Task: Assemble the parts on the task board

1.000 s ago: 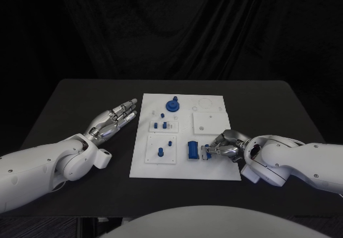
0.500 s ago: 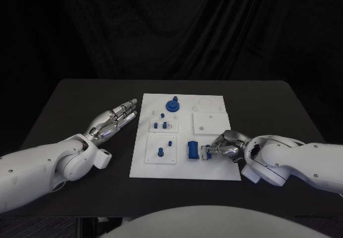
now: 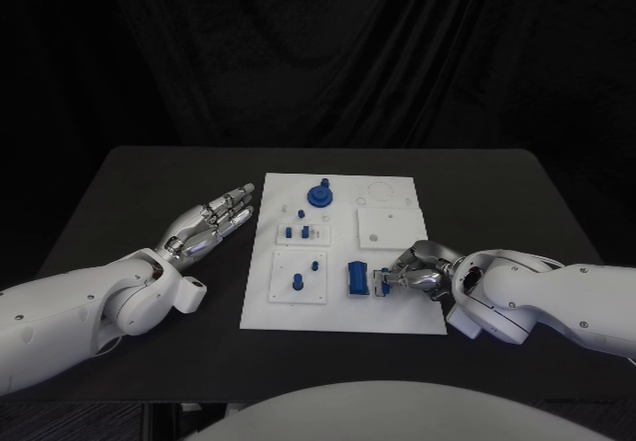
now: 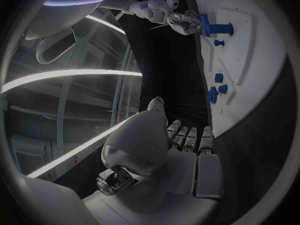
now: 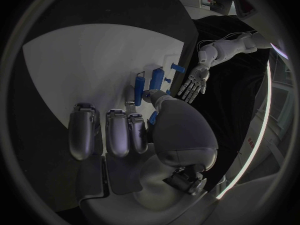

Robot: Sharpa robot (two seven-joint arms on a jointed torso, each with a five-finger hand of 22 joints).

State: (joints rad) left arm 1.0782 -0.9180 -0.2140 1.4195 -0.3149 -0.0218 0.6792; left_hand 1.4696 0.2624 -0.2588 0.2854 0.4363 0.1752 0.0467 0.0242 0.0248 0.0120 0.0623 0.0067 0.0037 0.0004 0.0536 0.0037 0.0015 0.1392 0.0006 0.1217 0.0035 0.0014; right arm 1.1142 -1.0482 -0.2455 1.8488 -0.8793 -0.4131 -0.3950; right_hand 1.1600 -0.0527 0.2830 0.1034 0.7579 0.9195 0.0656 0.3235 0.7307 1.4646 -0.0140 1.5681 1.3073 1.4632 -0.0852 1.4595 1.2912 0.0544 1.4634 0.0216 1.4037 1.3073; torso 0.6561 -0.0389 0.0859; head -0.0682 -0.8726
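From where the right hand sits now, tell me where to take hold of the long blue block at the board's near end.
Take the long blue block across its two long sides, near its middle. It lies flat and lengthwise on the task board, so those sides are likely the narrowest span. Come from its right, where the right hand already sits beside it.

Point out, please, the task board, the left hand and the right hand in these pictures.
task board [image 3: 411, 317]: head view, bare white corner nearest the robot.
left hand [image 3: 212, 220]: head view, its middle, fingers stretched flat beside the board.
right hand [image 3: 414, 266]: head view, its back, over the board.
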